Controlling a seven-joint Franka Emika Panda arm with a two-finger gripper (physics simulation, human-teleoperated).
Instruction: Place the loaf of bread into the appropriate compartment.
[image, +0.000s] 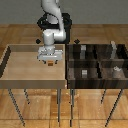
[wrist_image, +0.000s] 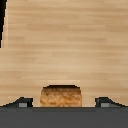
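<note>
The loaf of bread (image: 50, 63) is a tiny orange-brown block on the light wooden tray table (image: 20, 67), near its right side in the exterior view. My gripper (image: 50, 58) hangs straight over it, pointing down. In the wrist view the loaf (wrist_image: 61, 95) lies between my two dark fingertips (wrist_image: 22, 102). There is a gap on each side of it, so the gripper (wrist_image: 63, 103) is open and straddles the loaf without touching it.
A dark wooden box with several compartments (image: 96, 63) stands on the exterior view's right, right beside the tray table. Small grey objects (image: 115, 69) sit in some compartments. The tray table has raised rims (image: 6, 59).
</note>
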